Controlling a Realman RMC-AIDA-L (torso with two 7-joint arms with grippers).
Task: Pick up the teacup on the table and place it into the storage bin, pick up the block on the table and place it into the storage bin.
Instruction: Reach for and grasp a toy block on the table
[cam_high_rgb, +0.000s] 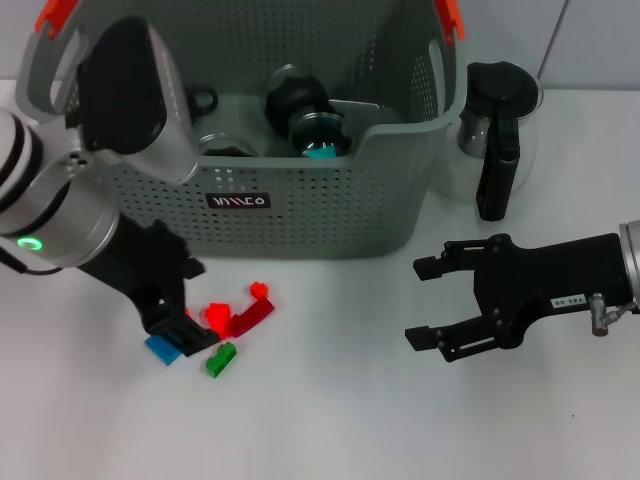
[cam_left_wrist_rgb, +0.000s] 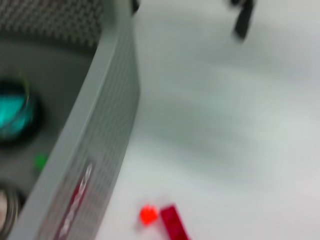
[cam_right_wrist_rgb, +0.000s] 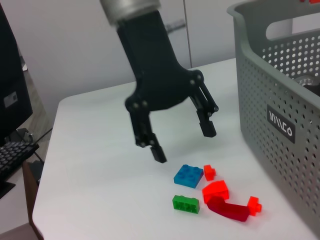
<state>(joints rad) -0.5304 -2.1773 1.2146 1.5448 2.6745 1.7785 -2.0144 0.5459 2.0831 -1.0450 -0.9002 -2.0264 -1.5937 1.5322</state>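
The storage bin (cam_high_rgb: 330, 205) (cam_right_wrist_rgb: 260, 95) (cam_left_wrist_rgb: 107, 125) stands at the back of the white table. Inside it lie dark-lidded glass pieces and something teal (cam_high_rgb: 322, 151); whether one is the teacup I cannot tell, and no teacup shows on the table. Small blocks lie in front of the bin: blue (cam_high_rgb: 163, 350) (cam_right_wrist_rgb: 188, 175), green (cam_high_rgb: 221, 358) (cam_right_wrist_rgb: 186, 203) and red ones (cam_high_rgb: 243, 318) (cam_right_wrist_rgb: 227, 208) (cam_left_wrist_rgb: 172, 224). My left gripper (cam_high_rgb: 176, 305) (cam_right_wrist_rgb: 183, 142) hangs open just above the blue block, holding nothing. Off to the right, my right gripper (cam_high_rgb: 421, 301) is open and empty.
A glass teapot with a black handle and lid (cam_high_rgb: 497, 128) stands right of the bin. The table's front edge (cam_right_wrist_rgb: 45, 165) drops off beside a desk with a keyboard (cam_right_wrist_rgb: 15, 155). Bare table lies between the blocks and the right gripper.
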